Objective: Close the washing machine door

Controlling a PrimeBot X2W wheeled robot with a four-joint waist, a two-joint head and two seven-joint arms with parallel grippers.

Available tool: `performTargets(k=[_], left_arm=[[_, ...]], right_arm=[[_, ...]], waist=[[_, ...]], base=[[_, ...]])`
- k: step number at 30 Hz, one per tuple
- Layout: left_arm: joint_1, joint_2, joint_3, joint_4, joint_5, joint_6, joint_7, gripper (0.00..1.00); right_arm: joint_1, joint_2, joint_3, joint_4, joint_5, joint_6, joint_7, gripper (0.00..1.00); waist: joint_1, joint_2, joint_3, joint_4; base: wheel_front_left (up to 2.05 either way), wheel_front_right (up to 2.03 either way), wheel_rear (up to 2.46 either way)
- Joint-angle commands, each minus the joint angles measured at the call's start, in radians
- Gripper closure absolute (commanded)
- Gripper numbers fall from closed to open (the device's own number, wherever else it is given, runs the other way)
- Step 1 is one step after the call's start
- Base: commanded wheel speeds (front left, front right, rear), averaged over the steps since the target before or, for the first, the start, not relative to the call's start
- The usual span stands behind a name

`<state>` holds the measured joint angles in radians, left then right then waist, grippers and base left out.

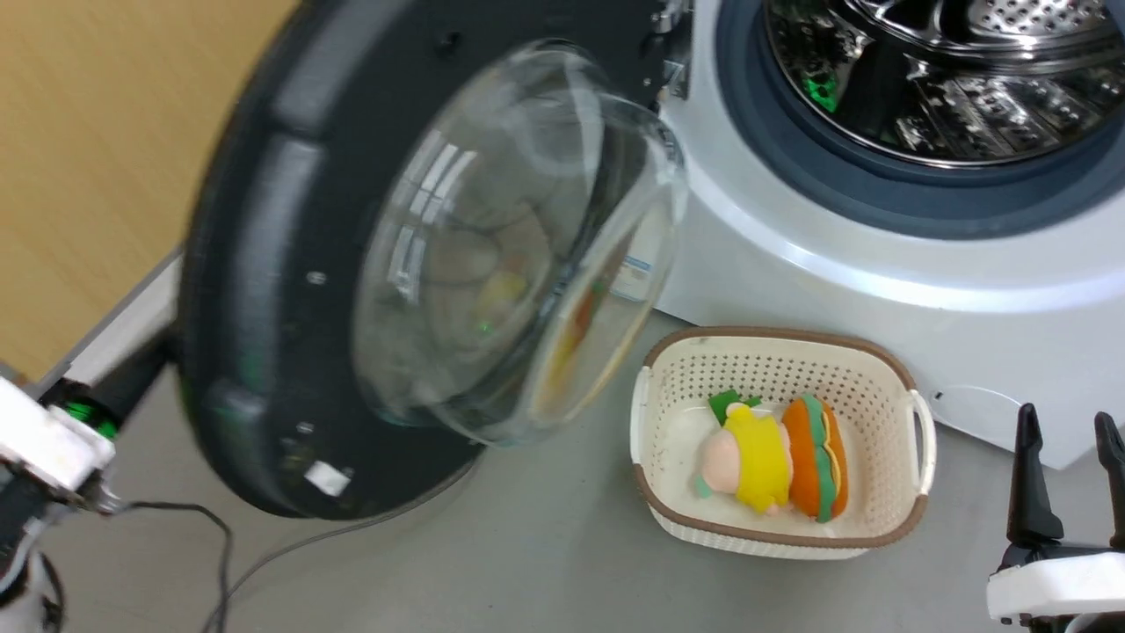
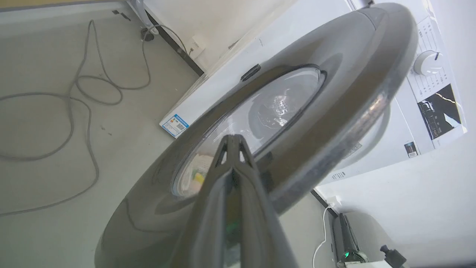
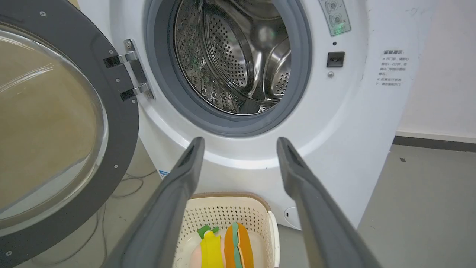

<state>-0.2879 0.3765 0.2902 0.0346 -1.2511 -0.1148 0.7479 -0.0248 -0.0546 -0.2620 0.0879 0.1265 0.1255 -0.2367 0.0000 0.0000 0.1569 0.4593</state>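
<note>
Grey floor [image 1: 562, 563] | left end effector [image 2: 233, 138] closed against washing machine door [image 2: 334, 74] | right end effector [image 3: 240, 141] spread wide, empty

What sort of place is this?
Likely a laundry corner, perhaps a test room: a front-loading washing machine, the washing machine door swung open, a basket on the floor, loose cables.

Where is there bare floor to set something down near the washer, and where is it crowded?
Free: grey floor in front of the cream perforated basket, and the stretch beside the white washing machine, away from the door. Crowded: the gap between basket and the open black-rimmed round glass door; dark cables trail under the door's lower edge.
</note>
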Motion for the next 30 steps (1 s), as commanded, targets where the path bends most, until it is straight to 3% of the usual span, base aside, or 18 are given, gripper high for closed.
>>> performTargets(k=[1,7,15,21,30], left_arm=[[0.021,-0.006,-0.015,-0.027,-0.034,-0.009,0.017,1.00],[0.102,-0.046,-0.149,-0.202,-0.097,-0.016,0.024,1.00],[0.126,-0.100,-0.361,-0.317,-0.085,-0.016,-0.078,1.00],[0.096,-0.122,-0.523,-0.299,-0.057,-0.016,-0.206,1.00],[0.007,-0.145,-0.745,-0.166,-0.009,-0.016,-0.447,1.00]], right_arm=[[-0.011,0.004,-0.007,0.004,0.007,0.005,-0.012,0.00],[-0.015,0.004,-0.011,0.014,0.017,0.005,-0.025,0.00],[-0.015,0.004,-0.006,0.010,0.012,0.005,-0.025,0.00],[-0.020,0.004,0.001,0.007,0.009,0.005,-0.025,0.00],[-0.038,0.004,0.015,0.003,0.004,0.005,-0.025,0.00]], waist=[[0.0000,0.0000,-0.004,0.013],[0.0000,0.0000,-0.015,0.028],[0.0000,0.0000,-0.029,-0.026],[0.0000,0.0000,-0.027,-0.095],[0.0000,0.0000,-0.012,-0.239]], base=[[0.00,0.00,0.00],[0.00,0.00,0.00],[0.00,0.00,0.00],[0.00,0.00,0.00],[0.00,0.00,0.00]])
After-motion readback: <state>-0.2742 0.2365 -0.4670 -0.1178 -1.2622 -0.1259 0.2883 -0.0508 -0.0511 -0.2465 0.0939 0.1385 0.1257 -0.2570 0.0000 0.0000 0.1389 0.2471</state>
